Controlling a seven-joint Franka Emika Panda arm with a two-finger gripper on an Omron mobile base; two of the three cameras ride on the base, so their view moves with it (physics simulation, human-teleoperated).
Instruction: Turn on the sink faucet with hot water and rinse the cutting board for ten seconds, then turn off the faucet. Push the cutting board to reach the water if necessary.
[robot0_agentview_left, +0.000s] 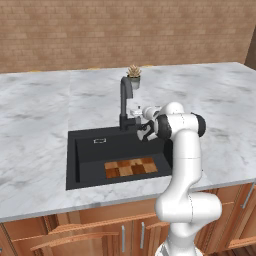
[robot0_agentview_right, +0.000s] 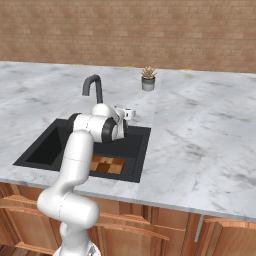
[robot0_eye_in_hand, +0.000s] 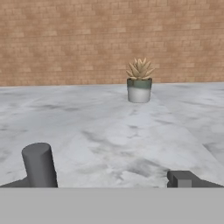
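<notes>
Cutting board (robot0_agentview_left: 131, 167), checkered light and dark brown, lies flat on the floor of the black sink (robot0_agentview_left: 85, 162), toward the front right part of the basin. In the right base view the board (robot0_agentview_right: 111, 165) is partly covered by the arm's white link; only its right portion shows.

Sink faucet (robot0_agentview_left: 125, 100), dark grey gooseneck, stands at the back rim of the basin, right of centre. No stream visible from the spout. Its base and side lever are hard to make out in the left base view: the gripper (robot0_agentview_left: 138, 111) sits just beside them and blocks the detail. In the right base view the faucet (robot0_agentview_right: 93, 87) rises behind the arm's elbow, lower part hidden.

Jaws: spread wide, holding nothing. In the right base view the gripper (robot0_agentview_right: 129, 114) is at the back edge of the sink, above the marble bench (robot0_agentview_right: 200, 145). Whether a fingertip touches the lever cannot be told. In the hand view a dark grey upright cylinder (robot0_eye_in_hand: 40, 166) sits at lower left, cut off at the bottom; a small dark block (robot0_eye_in_hand: 183, 178) at lower right is likewise cut off, identity unclear.

Small potted plant (robot0_eye_in_hand: 139, 82) stands on the bench behind the faucet, near the brick wall (robot0_eye_in_hand: 65, 39).
</notes>
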